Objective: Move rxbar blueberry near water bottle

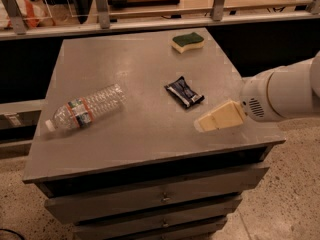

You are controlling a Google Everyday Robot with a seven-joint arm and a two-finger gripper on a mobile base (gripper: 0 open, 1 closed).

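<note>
Navy crinkly-wrapped rxbar blueberry (pixel 184 92) lies well apart from the clear ribbed water bottle (pixel 87 107). The cream gripper (pixel 202 125) is near the bar, grip state untellable. A green-yellow sponge (pixel 187 41) sits beyond.

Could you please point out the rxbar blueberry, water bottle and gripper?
rxbar blueberry (pixel 184 92): camera view, wrapper's middle.
water bottle (pixel 85 110): camera view, label at mid-body.
gripper (pixel 200 126): camera view, cream tip, front-right of the rxbar blueberry.
</note>
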